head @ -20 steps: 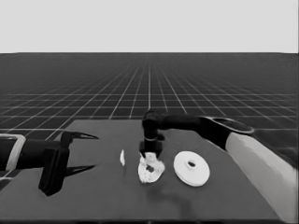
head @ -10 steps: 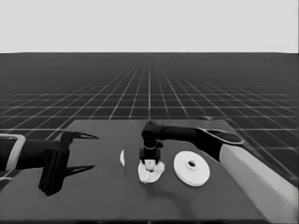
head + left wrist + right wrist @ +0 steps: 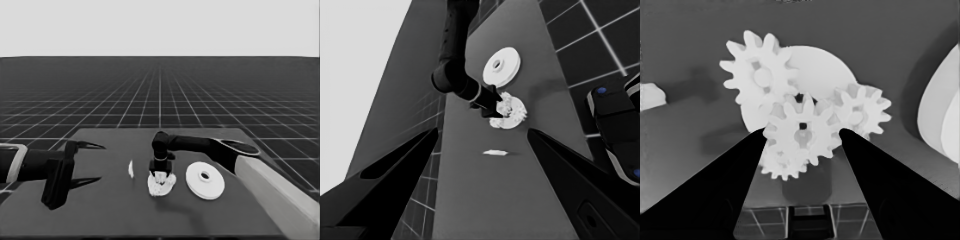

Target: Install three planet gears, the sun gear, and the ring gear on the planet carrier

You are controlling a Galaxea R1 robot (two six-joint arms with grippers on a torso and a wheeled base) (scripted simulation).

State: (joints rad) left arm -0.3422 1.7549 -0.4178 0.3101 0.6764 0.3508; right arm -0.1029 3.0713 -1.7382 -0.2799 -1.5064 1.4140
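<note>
**Sun gear going in at the centre**

Dark bench (image 3: 100, 210) carries everything. Largest, the larger round part (image 3: 205, 180) lies just right of the smaller round part (image 3: 161, 185), which bears three planet gears (image 3: 759, 75). Right hand (image 3: 161, 175) pinches the fourth gear (image 3: 801, 131) over their middle. Lower it straight, I judge, teeth meshing, before the fingers part. Left hand (image 3: 85, 162) waits spread and empty at the left end. Smallest, a thin white piece (image 3: 131, 169) lies nearby.

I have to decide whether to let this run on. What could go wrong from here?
The right gripper holds the centre gear between its fingers over the smaller round part. Its teeth may ride on a neighbouring gear's instead of meshing. Withdrawing could also drag a gear off.
</note>
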